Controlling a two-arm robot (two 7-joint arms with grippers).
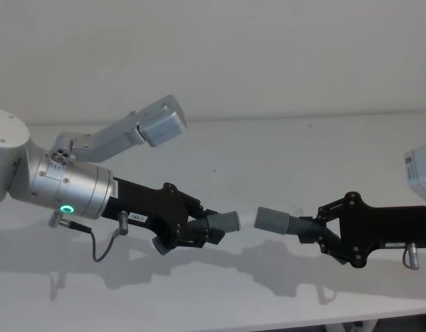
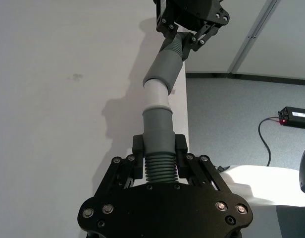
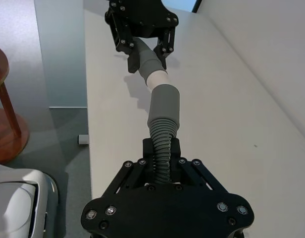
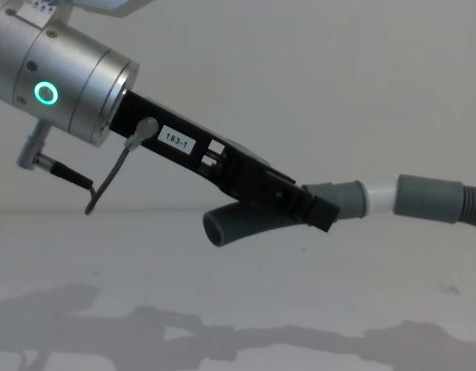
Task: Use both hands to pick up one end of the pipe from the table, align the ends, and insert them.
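Two pipe pieces (image 1: 223, 223) (image 1: 279, 221), two hands (image 1: 199, 228) (image 1: 315, 232) gripping

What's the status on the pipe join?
Left gripper shut on white-tipped hose piece, right gripper shut on socket piece. Both lifted off table. White tip meets socket mouth, mostly exposed. Nothing between them.

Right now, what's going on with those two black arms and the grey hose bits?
Each arm holds one dark grey ribbed hose piece above the white table. The left tool is shut on the piece with the white plastic tip; the right tool is shut on the piece with the hollow grey socket. The two ends face each other roughly in line, the tip at the socket's mouth. Whether it has entered cannot be told.
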